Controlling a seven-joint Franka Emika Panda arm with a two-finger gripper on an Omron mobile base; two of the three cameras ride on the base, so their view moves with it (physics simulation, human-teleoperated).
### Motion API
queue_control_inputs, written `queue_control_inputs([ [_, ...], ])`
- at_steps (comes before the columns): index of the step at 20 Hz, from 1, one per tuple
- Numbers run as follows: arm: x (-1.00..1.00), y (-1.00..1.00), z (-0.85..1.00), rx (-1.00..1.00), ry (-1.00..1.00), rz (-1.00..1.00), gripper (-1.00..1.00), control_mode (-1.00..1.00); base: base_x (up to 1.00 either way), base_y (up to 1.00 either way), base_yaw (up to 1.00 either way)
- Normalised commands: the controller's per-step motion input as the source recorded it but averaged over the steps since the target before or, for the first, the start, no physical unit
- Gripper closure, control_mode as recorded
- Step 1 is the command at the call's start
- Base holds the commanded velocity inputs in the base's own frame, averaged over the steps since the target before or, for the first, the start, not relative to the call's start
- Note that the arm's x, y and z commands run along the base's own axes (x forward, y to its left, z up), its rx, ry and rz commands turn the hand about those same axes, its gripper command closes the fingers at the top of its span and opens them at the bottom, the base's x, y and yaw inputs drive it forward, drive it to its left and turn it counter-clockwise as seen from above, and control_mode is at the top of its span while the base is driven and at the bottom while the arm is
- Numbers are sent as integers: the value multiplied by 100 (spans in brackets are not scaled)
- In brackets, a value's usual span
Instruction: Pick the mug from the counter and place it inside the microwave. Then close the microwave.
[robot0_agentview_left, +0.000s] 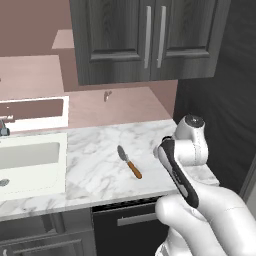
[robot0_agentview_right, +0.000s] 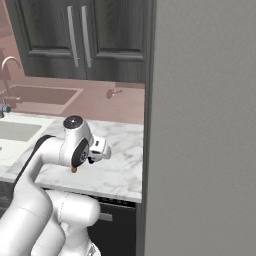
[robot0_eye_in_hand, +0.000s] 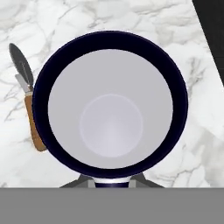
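End effector (robot0_eye_in_hand: 112, 182) is pinched narrow on the handle of the small cylindrical mug (robot0_eye_in_hand: 111, 127), the one with a dark blue rim and light grey inside. Both jaws look to be outside the rim, one on each side of the handle. Reads as a handle grasp, looking straight down the bore in the hand view.

Handling, my read:
- rigid, ceramic-like, light and empty, with nothing in the bowl
- glazed wall is likely slippery, and a handle pinch gives little contact area
- the load hangs off the handle, so expect it to swing or tilt on fast moves
- chips if knocked on a frame edge
- the rim wall is a workable hold; handle is visible between the jaws

Mug sits just right of the brown-handled, dark-bladed butter knife (robot0_eye_in_hand: 27, 105) in the hand view, close but apart from it. Can't tell if its base is on the desk or lifted off it.

White arm (robot0_agentview_left: 200, 200) is folded tight. Elbow is high, forearm doubles back, and the wrist points down over the white marble desk (robot0_agentview_left: 95, 170), right of the knife and near the desk's right end.

Beyond the knife there's a pinkish-brown back ledge (robot0_agentview_left: 120, 107), then dark grey upper cabinets (robot0_agentview_left: 145, 37).
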Motion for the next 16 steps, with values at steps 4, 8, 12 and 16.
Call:
queue_control_inputs([
  [4,-29,0,33,0,0,0,100,-100,0,0,0],
  [8,-18,0,36,0,1,0,100,-100,0,0,0],
  [12,-14,0,28,0,0,0,100,-100,0,0,0],
  [16,-19,0,35,0,2,0,100,-100,0,0,0],
])
